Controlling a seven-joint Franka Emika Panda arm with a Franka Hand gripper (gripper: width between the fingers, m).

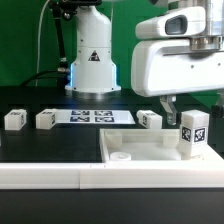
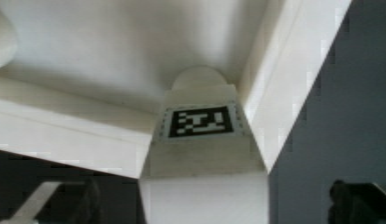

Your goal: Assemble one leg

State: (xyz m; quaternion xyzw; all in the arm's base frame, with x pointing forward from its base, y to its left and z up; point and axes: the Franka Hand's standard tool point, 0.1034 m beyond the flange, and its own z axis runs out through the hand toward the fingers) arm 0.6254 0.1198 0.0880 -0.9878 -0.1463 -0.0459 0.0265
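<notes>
1. Nearest in the exterior view, a large flat white tray-like piece (image 1: pixel 120 152) with a raised rim lay on the black worktop (image 1: pixel 50 145).
2. At that piece's end toward the exterior view's right, the small white plastic rectangular leg (image 1: pixel 193 135) (image 2: pixel 202 150) stood upright with its black-and-white square tag facing the camera. In the wrist view its far end sat in the inner corner of the rim.
3. The dark fingers (image 2: pixel 362 203) were spread, one on either side of the leg. A gap showed on each side and neither finger touched it.
4. Farther back, three more white tagged posts (image 1: pixel 45 119) and the thin flat white marker board (image 1: pixel 92 116) lay in a row on the worktop.
5. Farthest stood the white rounded arm base (image 1: pixel 92 62).
</notes>
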